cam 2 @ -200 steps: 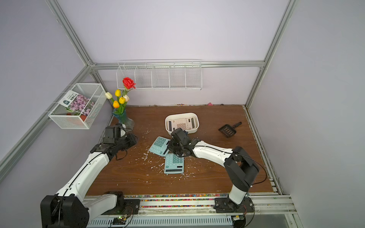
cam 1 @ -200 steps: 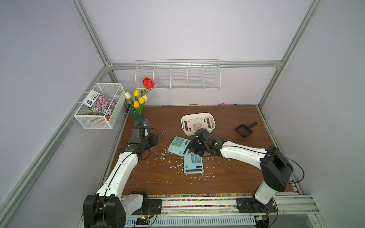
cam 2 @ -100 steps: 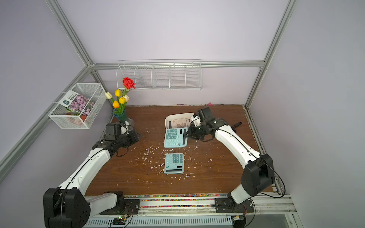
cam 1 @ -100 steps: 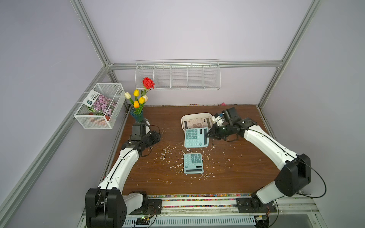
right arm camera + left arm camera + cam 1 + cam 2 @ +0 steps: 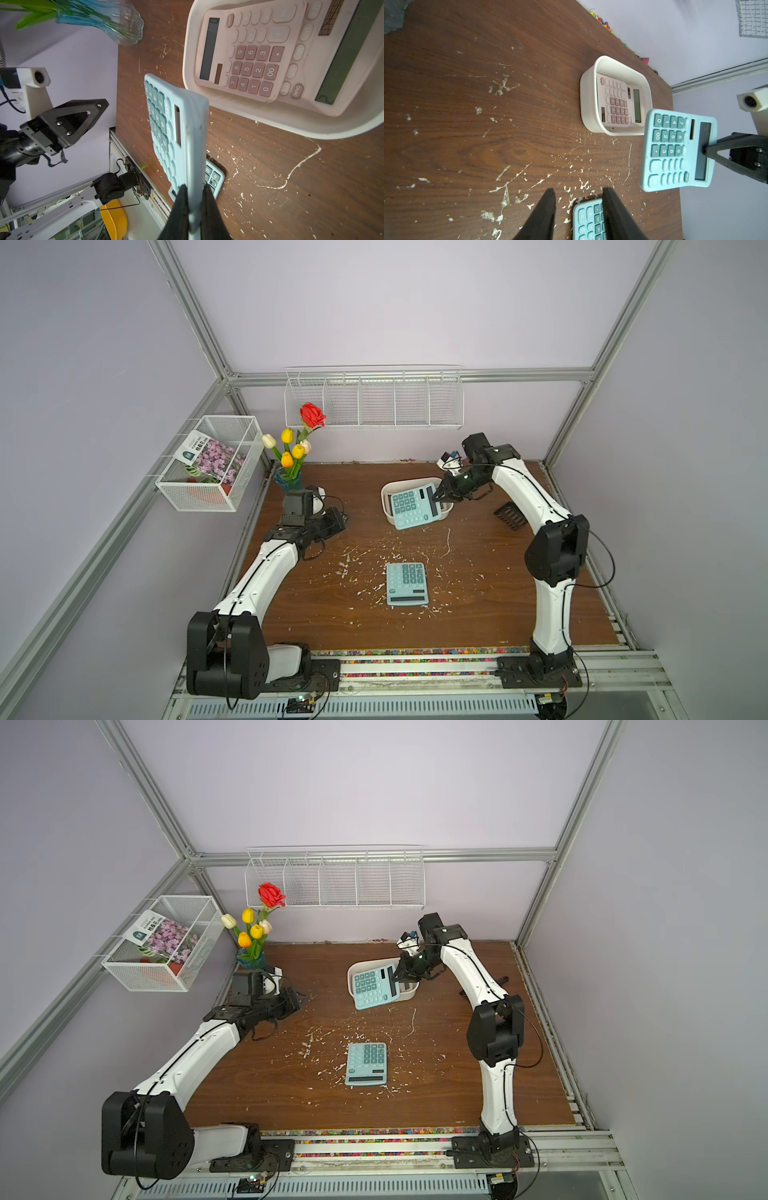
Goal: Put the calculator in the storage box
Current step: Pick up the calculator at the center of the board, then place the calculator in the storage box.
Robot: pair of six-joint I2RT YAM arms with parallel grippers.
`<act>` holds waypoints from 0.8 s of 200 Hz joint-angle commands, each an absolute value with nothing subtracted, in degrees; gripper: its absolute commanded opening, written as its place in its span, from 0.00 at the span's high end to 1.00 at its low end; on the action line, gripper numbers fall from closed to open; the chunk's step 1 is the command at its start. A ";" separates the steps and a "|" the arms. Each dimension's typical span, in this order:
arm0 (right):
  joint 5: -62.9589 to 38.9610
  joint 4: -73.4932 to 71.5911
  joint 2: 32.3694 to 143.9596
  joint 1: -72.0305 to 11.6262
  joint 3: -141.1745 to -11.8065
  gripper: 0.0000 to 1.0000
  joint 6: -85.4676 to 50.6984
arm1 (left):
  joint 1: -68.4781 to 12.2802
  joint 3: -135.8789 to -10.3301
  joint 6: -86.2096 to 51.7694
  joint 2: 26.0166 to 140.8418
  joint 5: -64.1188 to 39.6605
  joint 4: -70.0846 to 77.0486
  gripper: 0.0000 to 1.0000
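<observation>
carrying step: the right gripper pinches the blue calculator by its display end, tilted above the storage box near the back edge of the table; two pink calculators lie inside. next, i judge: level it, lower, let go. the left gripper gapes, empty.

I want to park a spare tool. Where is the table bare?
Bare: back strip between vase and storage box; front patch between lying calculator and right arm. Crowded: storage box holds two pink calculators, right gripper and held calculator close by.
</observation>
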State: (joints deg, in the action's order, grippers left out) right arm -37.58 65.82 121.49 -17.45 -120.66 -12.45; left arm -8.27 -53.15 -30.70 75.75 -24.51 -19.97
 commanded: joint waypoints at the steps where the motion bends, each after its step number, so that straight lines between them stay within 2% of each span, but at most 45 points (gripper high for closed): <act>1: -39.95 71.29 122.35 -15.81 -124.91 1.00 -9.10 | -8.61 -55.45 -30.44 76.99 -25.58 -19.79 0.58; 54: -40.17 69.48 128.13 -11.38 -129.10 1.00 -11.86 | -9.36 -56.49 -30.54 79.09 -25.32 -19.34 0.58; 118: -39.87 65.49 136.00 -10.73 -137.11 1.00 -16.34 | -10.19 -57.08 -30.81 81.19 -25.62 -18.74 0.56; 160: -40.16 68.17 141.86 -10.38 -145.11 1.00 -16.00 | -10.13 -56.52 -30.67 81.11 -25.75 -18.81 0.56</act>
